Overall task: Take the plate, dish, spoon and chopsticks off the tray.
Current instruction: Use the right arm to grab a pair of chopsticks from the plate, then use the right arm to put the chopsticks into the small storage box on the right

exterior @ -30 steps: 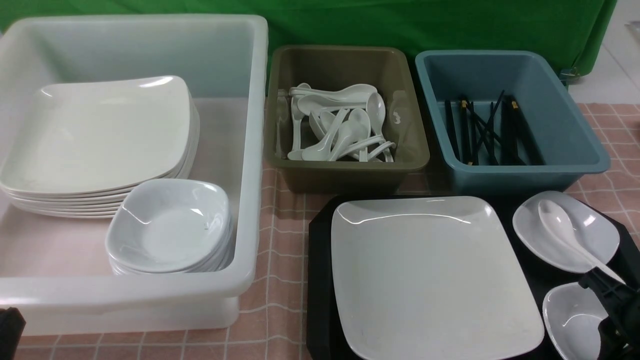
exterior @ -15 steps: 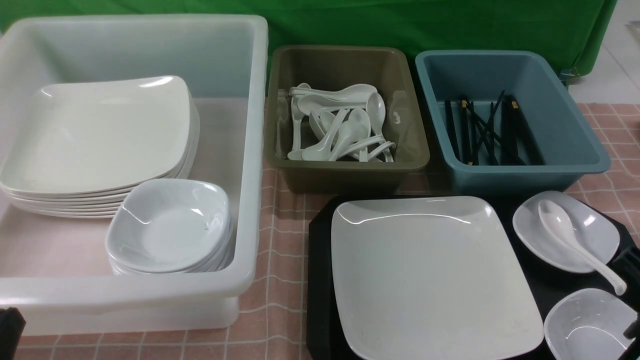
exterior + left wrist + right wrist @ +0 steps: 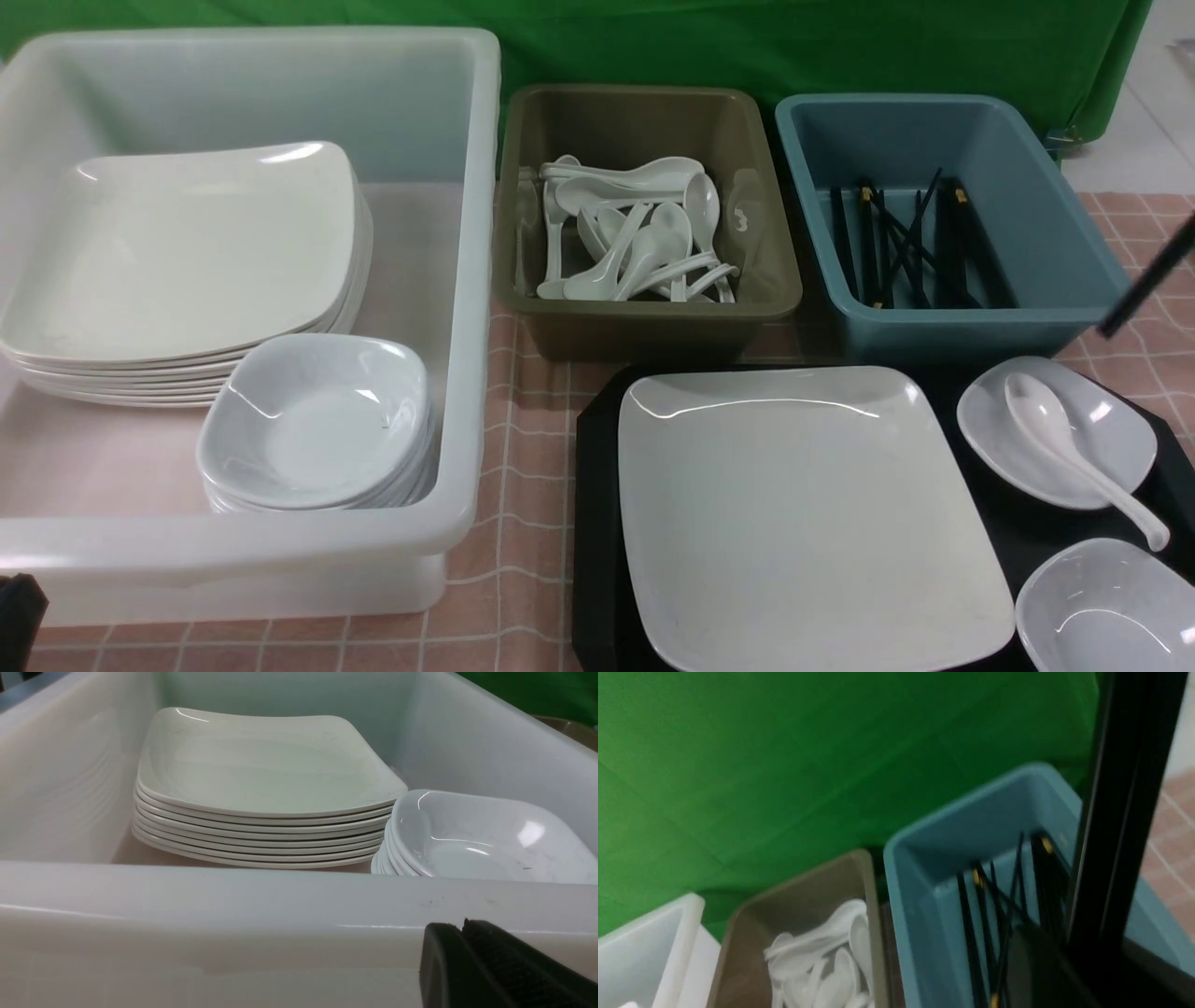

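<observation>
Green cloth [image 3: 747, 47] hangs behind the table [image 3: 523, 523], which wears a pink checked covering.

From the front, a big translucent white tub [image 3: 233, 553] fills the 9 o'clock side. Inside it, a stack of shallow square plates [image 3: 187, 252] sits at its 10 o'clock, and a stack of small rounded-square bowls [image 3: 313, 420] sits at its 5 o'clock. An olive tub [image 3: 644, 336] at 12 o'clock holds a jumble of glossy white spoons [image 3: 625, 233]. A blue tub [image 3: 980, 331] at 1 o'clock holds thin black sticks [image 3: 906, 247].

The black tray [image 3: 596, 560], with clipped corners, lies at 5 o'clock. The plate [image 3: 803, 513], glossy and round-cornered, covers its 9 o'clock half. The far dish [image 3: 1111, 434] at the tray's 2 o'clock carries the spoon [image 3: 1074, 457], whose thick handle points toward 4 o'clock past the dish's rim. The near dish [image 3: 1102, 607] sits at the tray's 4 o'clock.

The chopsticks [image 3: 1146, 280] are off the tray, tilted in the air at the 3 o'clock edge, with the lower tip near the blue tub's 4 o'clock corner.

In the left wrist view, the left gripper [image 3: 467, 952], black with one finely textured face, hovers just outside the white tub's smooth near wall. Its fingers are together.

The right wrist view is blurred. The chopsticks run as a broad black bar close to the lens, rising out of the dark right gripper [image 3: 1085, 975], which is clamped on them off to the right of the blue tub.
</observation>
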Available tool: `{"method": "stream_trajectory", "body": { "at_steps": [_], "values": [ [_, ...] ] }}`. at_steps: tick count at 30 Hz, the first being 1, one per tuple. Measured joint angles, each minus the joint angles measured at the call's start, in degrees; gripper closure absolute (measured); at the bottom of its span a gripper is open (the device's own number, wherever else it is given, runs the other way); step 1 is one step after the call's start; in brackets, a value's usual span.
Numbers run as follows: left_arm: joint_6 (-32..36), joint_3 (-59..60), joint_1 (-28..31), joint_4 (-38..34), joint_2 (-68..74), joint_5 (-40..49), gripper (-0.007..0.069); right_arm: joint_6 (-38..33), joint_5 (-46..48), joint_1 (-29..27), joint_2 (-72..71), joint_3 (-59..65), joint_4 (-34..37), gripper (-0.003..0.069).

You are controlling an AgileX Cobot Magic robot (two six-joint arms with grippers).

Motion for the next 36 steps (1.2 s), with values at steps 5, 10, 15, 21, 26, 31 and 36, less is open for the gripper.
{"method": "stream_trajectory", "body": {
  "at_steps": [5,10,15,21,26,31,36],
  "values": [
    [0.0,0.0,0.0,0.0,0.0,0.0,0.0603,-10.4,-3.1,0.0,14.8,-12.6,0.0,0.0508],
    [0.0,0.0,0.0,0.0,0.0,0.0,0.0603,-17.2,-1.3,0.0,32.7,-26.5,0.0,0.0508],
    [0.0,0.0,0.0,0.0,0.0,0.0,0.0603,-17.7,2.1,0.0,44.7,-34.7,0.0,0.0508],
    [0.1,0.0,0.0,0.0,0.0,0.0,0.0603,-17.6,3.3,0.0,51.6,-37.6,0.0,0.0463],
    [0.1,0.0,0.0,0.0,0.0,0.0,0.0603,-16.3,4.9,0.0,52.3,-37.9,0.0,0.0321],
    [0.1,0.0,0.0,0.0,0.0,0.0,0.0603,-15.5,13.1,0.0,50.2,-38.1,0.0,0.0222],
    [0.1,0.0,0.0,0.0,0.0,0.0,0.0603,-22.4,32.1,0.0,41.4,-38.2,0.0,0.0394]
  ]
}}
